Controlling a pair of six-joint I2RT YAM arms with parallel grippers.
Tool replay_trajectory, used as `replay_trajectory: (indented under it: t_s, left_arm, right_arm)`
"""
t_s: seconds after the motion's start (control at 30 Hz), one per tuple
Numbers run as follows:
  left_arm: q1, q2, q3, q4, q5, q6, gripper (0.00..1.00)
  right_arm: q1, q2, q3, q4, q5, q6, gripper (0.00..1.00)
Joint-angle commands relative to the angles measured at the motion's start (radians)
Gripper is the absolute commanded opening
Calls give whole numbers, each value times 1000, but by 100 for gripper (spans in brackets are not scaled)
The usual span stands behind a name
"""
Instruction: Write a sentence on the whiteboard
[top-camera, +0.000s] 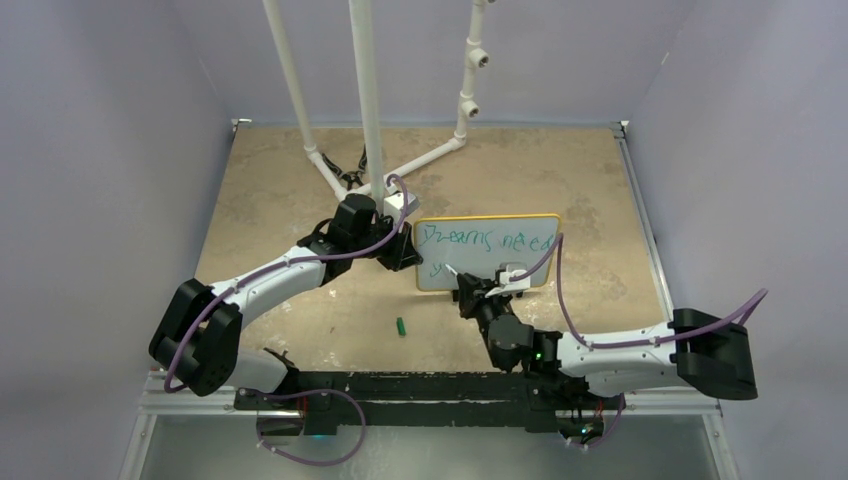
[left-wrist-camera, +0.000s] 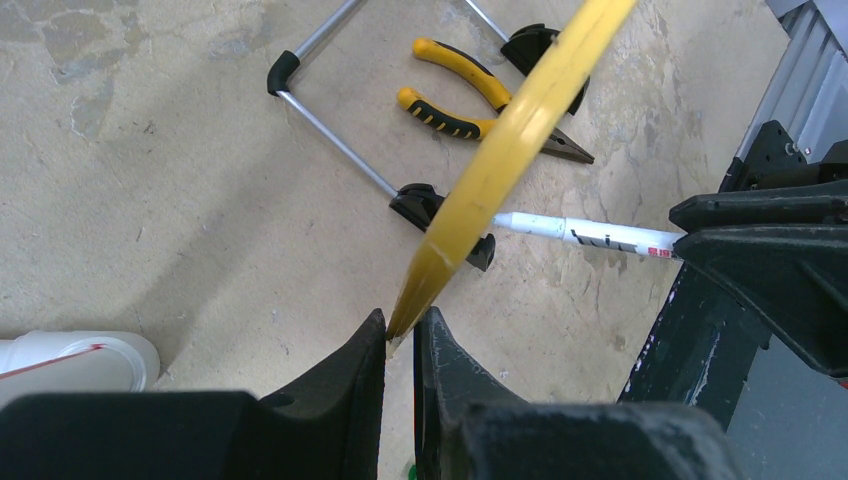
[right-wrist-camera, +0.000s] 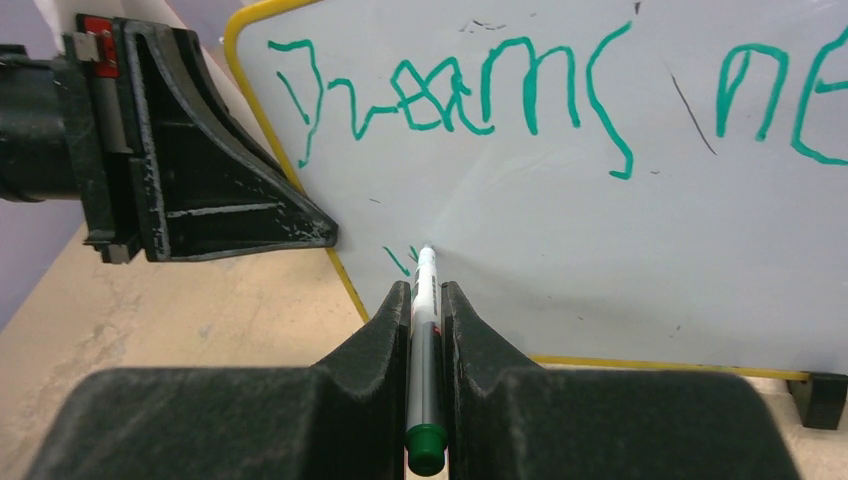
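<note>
Top external view: the board (top-camera: 487, 217) stands upright near the middle of the counter (top-camera: 280, 180), its face toward the near edge. The sentence (top-camera: 490, 238) runs in green along the board's top and reads roughly "Dreams need". My left hand (top-camera: 404, 250) is at the board's left edge. My right hand (top-camera: 460, 282) is in front of the board's lower left part. A small green cap (top-camera: 400, 327) lies on the counter between the board and the near edge, touching nothing. White pipes (top-camera: 370, 100) rise near the far edge.

In the left wrist view my left hand (left-wrist-camera: 400, 325) is clenched on the yellow rim of the board (left-wrist-camera: 510, 140), which I see edge-on, slanting up and away from my grip. A wire stand (left-wrist-camera: 330, 130) with black feet rests on the counter beyond the rim. Yellow-handled pliers (left-wrist-camera: 455, 95) lie near it, partly hidden by the rim. The marker (left-wrist-camera: 590, 232) reaches in from the right, out of my right hand (left-wrist-camera: 770, 250).

In the right wrist view my right hand (right-wrist-camera: 427, 290) is clenched around the marker (right-wrist-camera: 424, 375), its green end toward the camera. The tip touches the board (right-wrist-camera: 600, 260) low on the left, just beside a short green stroke. Above it the sentence (right-wrist-camera: 450, 95) shows "Dreams" and the start of the next word. My left hand (right-wrist-camera: 200, 170) shows black against the board's left rim.
</note>
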Motion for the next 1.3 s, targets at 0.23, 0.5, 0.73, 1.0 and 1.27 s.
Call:
replay_trajectory:
  t_s: [0.23,0.5,0.73,1.0,1.27]
  left_arm:
    - [-4,-2,40,23,1,-1,0]
    - [-5,-3,41,21,0,0,0]
    - [-5,-3,42,21,2,1,0]
    - [-5,-3,42,21,2,0,0]
    - [-5,-3,42,21,2,1,0]
  right_arm:
    - [-5,25,2,-27,49,22,0]
    - [-5,39,22,-115,78,88,0]
    - [-4,9,50,-301,155,221,0]
    - [-5,-11,33,-163,151,96,0]
    - [-4,4,27,-24,108,-1,0]
